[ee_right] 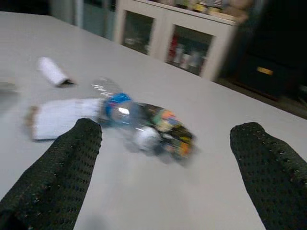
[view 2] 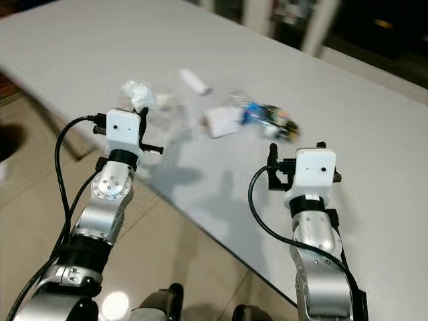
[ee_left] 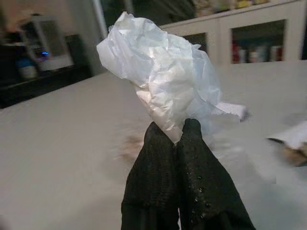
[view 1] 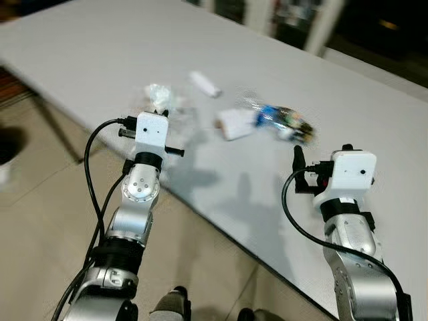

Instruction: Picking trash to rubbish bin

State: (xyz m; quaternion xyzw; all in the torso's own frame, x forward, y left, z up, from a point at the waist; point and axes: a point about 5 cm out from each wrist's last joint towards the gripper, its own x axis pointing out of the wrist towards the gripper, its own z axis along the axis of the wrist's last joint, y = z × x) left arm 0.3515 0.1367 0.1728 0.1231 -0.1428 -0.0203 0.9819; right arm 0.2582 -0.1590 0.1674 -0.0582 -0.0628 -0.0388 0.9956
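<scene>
Left wrist view: left gripper (ee_left: 172, 132) clamped on crumpled white paper (ee_left: 160, 72).
Right gripper (ee_right: 165, 134): fingers apart, facing blurred plastic wrapper (ee_right: 153, 122).
Table (view 1: 100, 60): far edge cut off.

Two silver arms of rounded, jointed metal segments — each ends in a white boxy wrist housing marked with a small dark dot. Black cables loop from the housings back along the forearms, with black collars between segments. The left tool (ee_left: 178, 143) and right tool (ee_right: 165, 158) have black fingers (ee_right: 62, 167) — finely dimpled in texture
</scene>
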